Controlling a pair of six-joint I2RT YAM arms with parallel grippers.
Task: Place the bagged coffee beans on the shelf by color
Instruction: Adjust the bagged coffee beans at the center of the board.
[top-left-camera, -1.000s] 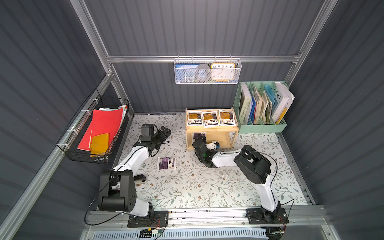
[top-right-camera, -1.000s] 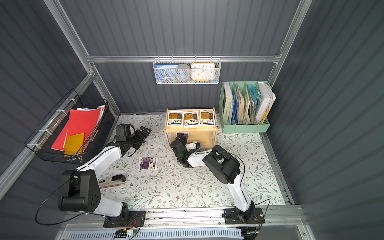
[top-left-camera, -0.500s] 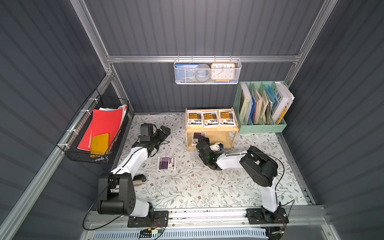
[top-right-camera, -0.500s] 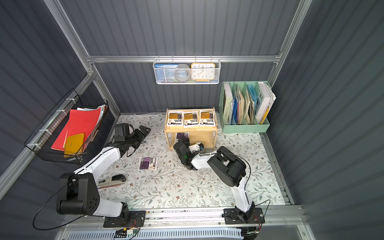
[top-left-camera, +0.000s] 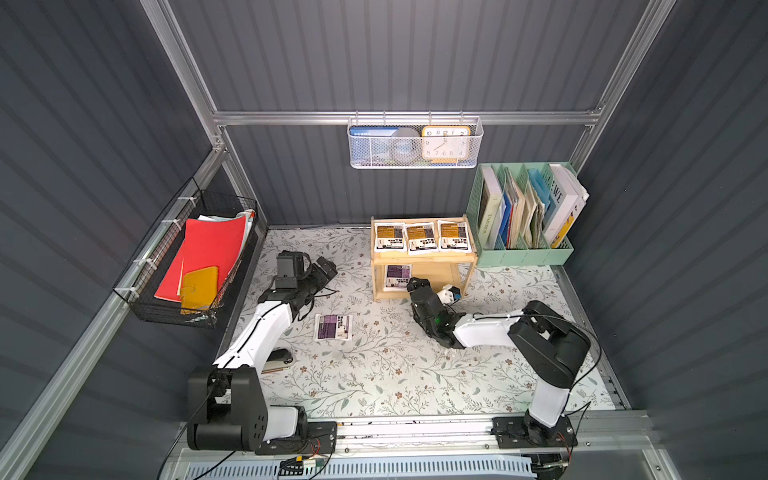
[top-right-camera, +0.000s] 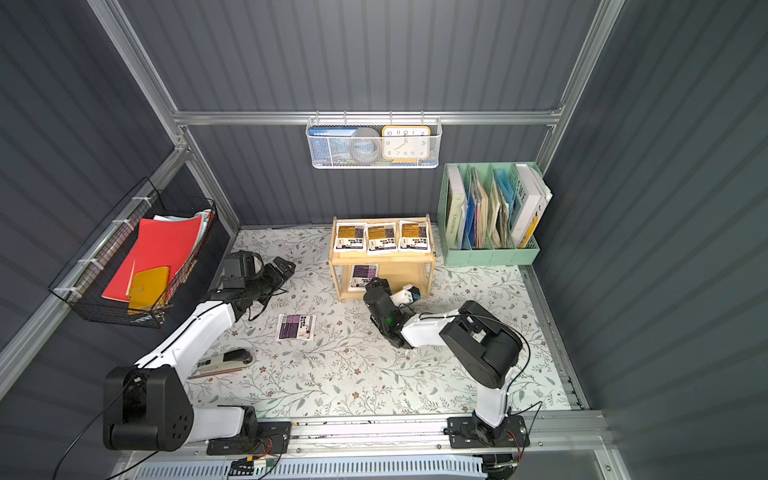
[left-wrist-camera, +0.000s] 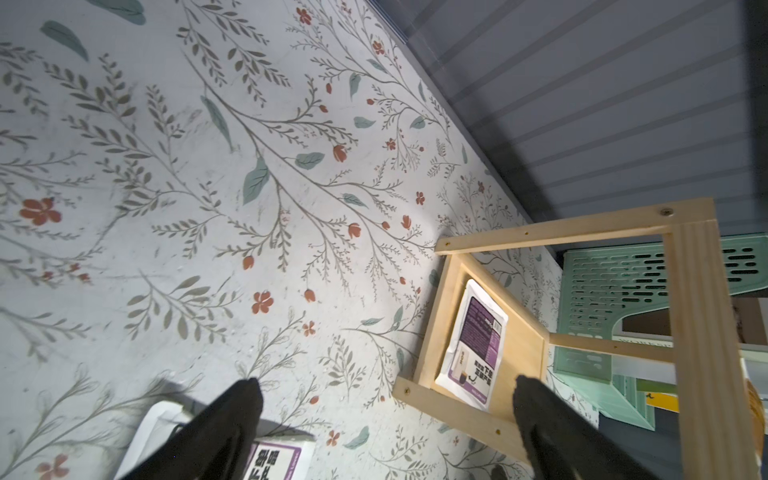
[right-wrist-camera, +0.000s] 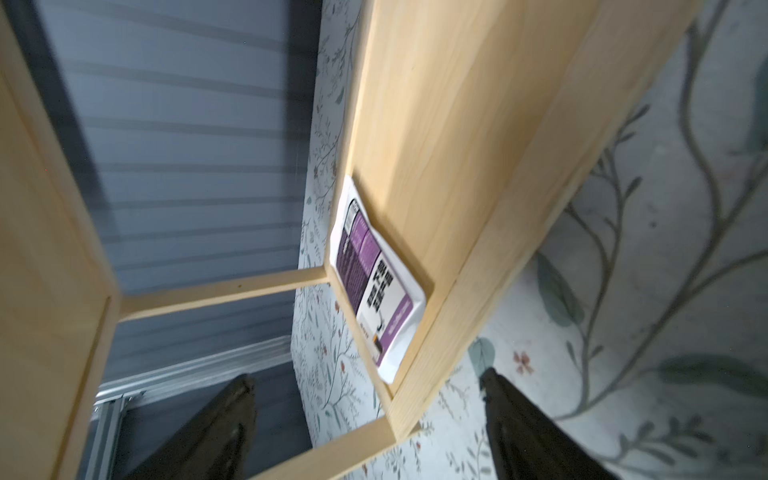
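The shelf (top-left-camera: 424, 261) stood at the far side of the floral tabletop (top-left-camera: 374, 374). Its upper tier carried the three yellow-orange pouches (top-left-camera: 420, 237) side by side, filling the tray from left to right. One purple pouch (top-left-camera: 397, 276) lay flat at the left end of the lower tier, against the left slats.

The right end effector (top-left-camera: 417, 286) sat just at the near edge of that lower tier, slightly right of the pouch and close to it. Its fingers (right-wrist-camera: 232, 415) were spread wide and nothing was between them. In the right wrist view the purple pouch (right-wrist-camera: 374, 282) lay ahead of the open gap, untouched.

The second purple pouch (top-left-camera: 333, 327) lay flat on the tabletop, left of the shelf and nearer than it. It was out in the open, between the two arms.

The left end effector (top-left-camera: 324, 268) was farther back and a little left of this pouch, apart from it. Its jaws were also spread and empty. In the left wrist view a corner of the loose pouch (left-wrist-camera: 274, 457) showed beside one dark finger (left-wrist-camera: 224, 424) — whether that finger touched it could not be told from there, though both top views showed a clear gap.
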